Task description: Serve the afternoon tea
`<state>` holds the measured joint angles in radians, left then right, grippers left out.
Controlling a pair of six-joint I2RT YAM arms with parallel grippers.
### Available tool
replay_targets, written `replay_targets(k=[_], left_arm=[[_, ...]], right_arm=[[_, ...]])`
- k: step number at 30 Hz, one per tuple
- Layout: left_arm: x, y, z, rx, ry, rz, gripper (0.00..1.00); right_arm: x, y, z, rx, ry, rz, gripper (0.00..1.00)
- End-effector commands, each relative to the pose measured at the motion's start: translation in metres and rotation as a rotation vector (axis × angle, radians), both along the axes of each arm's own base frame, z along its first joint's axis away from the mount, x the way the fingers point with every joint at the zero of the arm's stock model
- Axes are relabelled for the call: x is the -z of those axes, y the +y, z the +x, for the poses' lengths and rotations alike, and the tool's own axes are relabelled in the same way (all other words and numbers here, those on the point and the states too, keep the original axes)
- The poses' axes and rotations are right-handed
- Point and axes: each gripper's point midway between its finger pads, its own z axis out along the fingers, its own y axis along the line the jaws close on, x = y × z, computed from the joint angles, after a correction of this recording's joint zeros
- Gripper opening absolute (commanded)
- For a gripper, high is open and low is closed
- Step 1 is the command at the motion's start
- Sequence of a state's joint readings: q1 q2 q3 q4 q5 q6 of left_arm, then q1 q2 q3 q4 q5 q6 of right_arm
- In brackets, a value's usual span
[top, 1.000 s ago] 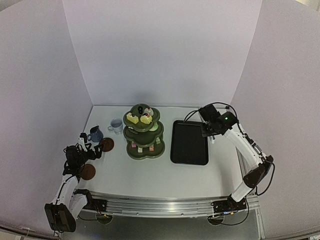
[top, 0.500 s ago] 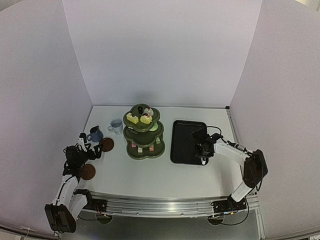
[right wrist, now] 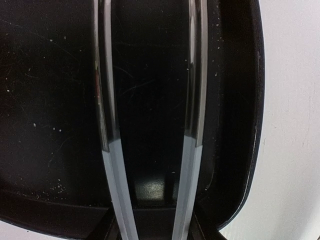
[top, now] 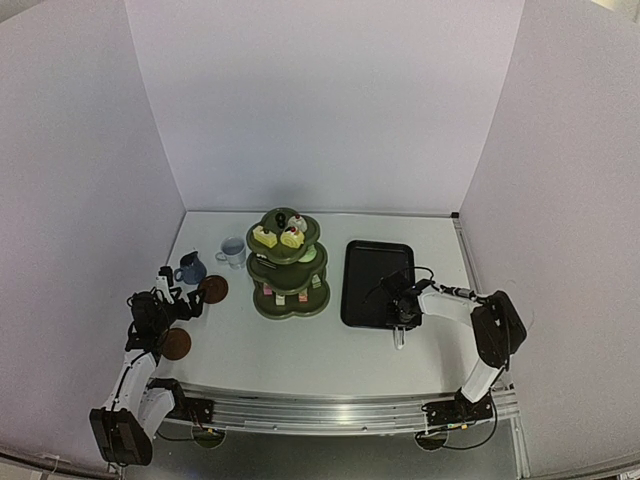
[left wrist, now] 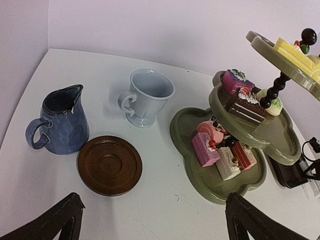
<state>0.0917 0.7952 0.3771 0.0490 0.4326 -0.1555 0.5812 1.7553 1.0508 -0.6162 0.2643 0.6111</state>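
The dark green three-tier stand (top: 288, 272) holds small cakes (top: 265, 237) on its tiers; in the left wrist view the stand (left wrist: 220, 185) and cakes (left wrist: 205, 149) are at right. The dark blue jug (top: 190, 269) and pale mug (top: 232, 251) stand on the table to its left. One brown saucer (top: 212, 289) lies by the blue jug, another (top: 176, 344) nearer. My left gripper (top: 178, 293) is open and empty between the saucers. My right gripper (top: 402, 298) is shut on the metal tongs (right wrist: 192, 100), low over the tray's near right corner.
The black tray (top: 375, 265) lies right of the stand, and its floor (right wrist: 50, 100) fills the right wrist view. White walls enclose the table on three sides. In the left wrist view the blue jug (left wrist: 62, 122), pale mug (left wrist: 147, 97) and a saucer (left wrist: 109, 165) lie ahead of the fingers.
My right arm has swung down from the back right, with the tongs, to the tray's near right corner. The left arm has not moved.
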Motion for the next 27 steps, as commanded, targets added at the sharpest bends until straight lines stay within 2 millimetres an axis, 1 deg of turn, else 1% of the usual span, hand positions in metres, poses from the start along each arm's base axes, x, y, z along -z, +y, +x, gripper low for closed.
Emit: replay_targets(k=[1, 2, 4, 5, 7, 9, 12, 13, 15, 17, 18, 19, 20, 21, 22, 23, 25, 26, 27], left_arm=[[-0.006, 0.004, 0.001, -0.018, -0.025, 0.017, 1.0], [-0.005, 0.005, 0.001, -0.025, -0.024, 0.019, 1.0], [-0.005, 0.008, 0.002, -0.044, -0.024, 0.02, 1.0], [-0.005, 0.011, 0.003, -0.059, -0.024, 0.02, 1.0], [-0.004, 0.017, 0.005, -0.097, -0.022, 0.019, 1.0], [-0.003, 0.024, 0.006, -0.128, -0.024, 0.019, 1.0], [0.001, 0.038, 0.008, -0.183, -0.016, 0.008, 1.0], [0.001, 0.044, 0.008, -0.201, -0.014, 0.001, 1.0], [0.001, 0.055, 0.008, -0.229, -0.017, -0.016, 1.0], [0.0, 0.067, 0.006, -0.258, -0.024, -0.037, 1.0], [0.0, 0.072, 0.005, -0.27, -0.027, -0.044, 1.0], [0.0, 0.078, 0.004, -0.287, -0.031, -0.048, 1.0], [0.001, 0.084, 0.003, -0.306, -0.032, -0.05, 1.0], [0.003, 0.09, 0.001, -0.324, -0.03, -0.05, 1.0], [0.005, 0.094, -0.001, -0.333, -0.028, -0.049, 1.0], [0.006, 0.098, -0.003, -0.34, -0.028, -0.049, 1.0], [0.004, 0.097, -0.007, -0.303, -0.041, -0.051, 1.0], [0.003, 0.092, -0.009, -0.258, -0.048, -0.043, 1.0], [0.003, 0.09, -0.011, -0.226, -0.053, -0.031, 1.0]], right_arm=[[-0.001, 0.003, 0.01, 0.01, -0.032, -0.004, 0.44], [-0.003, 0.003, 0.011, 0.014, -0.042, -0.005, 0.51], [-0.01, 0.002, 0.014, 0.011, -0.064, -0.006, 0.54], [-0.017, 0.002, 0.016, 0.01, -0.084, 0.0, 0.56], [-0.035, 0.003, 0.023, 0.001, -0.134, 0.008, 0.94], [-0.059, 0.004, 0.033, -0.023, -0.202, 0.01, 0.96], [-0.113, -0.003, 0.047, -0.055, -0.362, -0.014, 0.97], [-0.133, -0.011, 0.053, -0.063, -0.427, -0.038, 0.97], [-0.171, -0.032, 0.06, -0.061, -0.562, -0.076, 0.97], [-0.202, -0.057, 0.065, -0.061, -0.697, -0.055, 0.98], [-0.213, -0.073, 0.068, -0.047, -0.752, -0.041, 0.98], [-0.215, -0.084, 0.068, -0.047, -0.778, -0.023, 0.98], [-0.211, -0.097, 0.069, -0.042, -0.777, 0.004, 0.98], [-0.203, -0.113, 0.07, -0.017, -0.763, 0.036, 0.98], [-0.193, -0.134, 0.073, 0.028, -0.751, 0.066, 0.98], [-0.178, -0.14, 0.072, 0.034, -0.727, 0.105, 0.98], [-0.157, -0.165, 0.075, 0.074, -0.728, 0.101, 0.98], [-0.146, -0.172, 0.073, 0.08, -0.724, 0.081, 0.98], [-0.139, -0.177, 0.071, 0.078, -0.735, 0.064, 0.97]])
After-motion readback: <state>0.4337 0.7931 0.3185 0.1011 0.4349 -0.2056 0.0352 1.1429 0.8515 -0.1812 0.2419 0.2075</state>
